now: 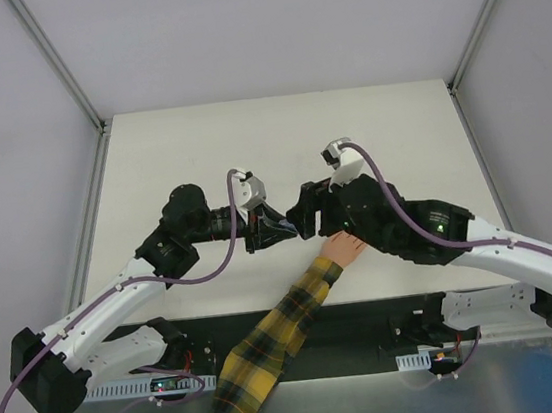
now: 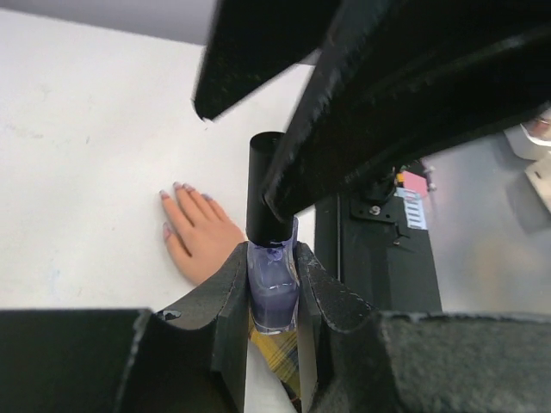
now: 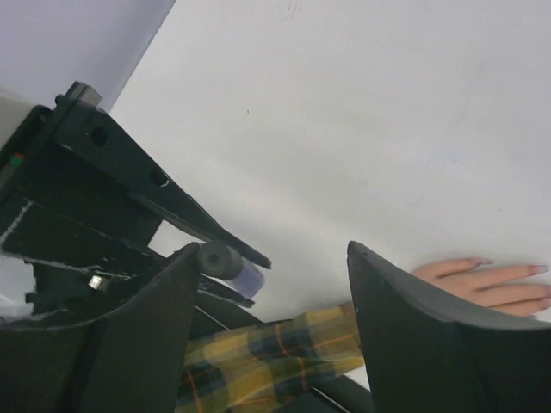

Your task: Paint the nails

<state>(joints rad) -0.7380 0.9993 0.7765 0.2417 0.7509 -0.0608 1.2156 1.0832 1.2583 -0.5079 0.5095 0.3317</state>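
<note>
My left gripper (image 1: 273, 229) is shut on a small purple bottle (image 2: 274, 292) with a dark cap (image 2: 265, 185), held above the table. My right gripper (image 1: 307, 217) is open, its jaws standing either side of the cap (image 3: 220, 259); the cap lies against one finger (image 3: 164, 301). A peach hand (image 1: 343, 248) lies flat on the table under the right arm, its arm in a yellow-and-black plaid sleeve (image 1: 273, 343). The nails (image 2: 178, 186) look mauve-tinted in the left wrist view; the hand (image 3: 486, 279) also shows in the right wrist view. In the top view the nails are hidden.
The white table (image 1: 279, 146) extends behind the grippers. A black base strip (image 1: 370, 316) with the arm mounts runs along the near edge. Grey walls and metal frame posts (image 1: 56, 57) enclose the sides.
</note>
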